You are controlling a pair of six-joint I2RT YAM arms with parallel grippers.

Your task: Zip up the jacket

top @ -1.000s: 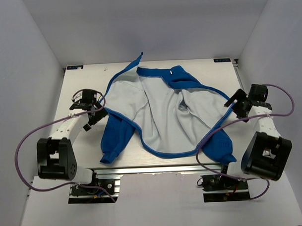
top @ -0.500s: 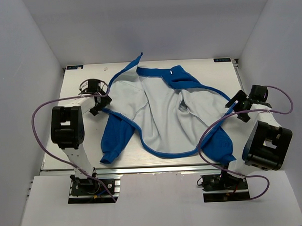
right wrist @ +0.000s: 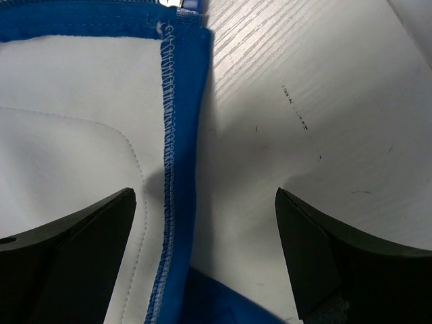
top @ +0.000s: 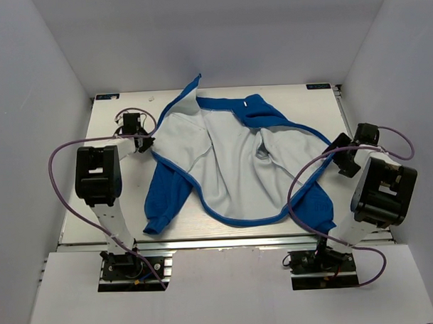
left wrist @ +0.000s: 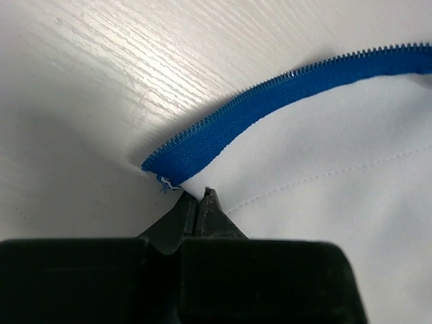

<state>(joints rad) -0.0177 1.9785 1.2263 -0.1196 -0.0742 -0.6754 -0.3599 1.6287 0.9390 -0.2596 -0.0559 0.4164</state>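
While the bright royal-blue fleece jacket [top: 235,172] lay open, pale lining up, on the white wood-grain worktop [left wrist: 94,74], your left pincer [left wrist: 202,204] was pressed together at the lining's edge, just under the blue zipper tape [left wrist: 223,128]'s end; your right pincer [right wrist: 204,197] stood spread, the stitched blue hem [right wrist: 181,135] between its fingers.

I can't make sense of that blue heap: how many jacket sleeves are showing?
2. The jacket lies open, lining up; one sleeve points toward the near edge on the left arm's side, the other sleeve lies on the right arm's side. Neither looks hidden.
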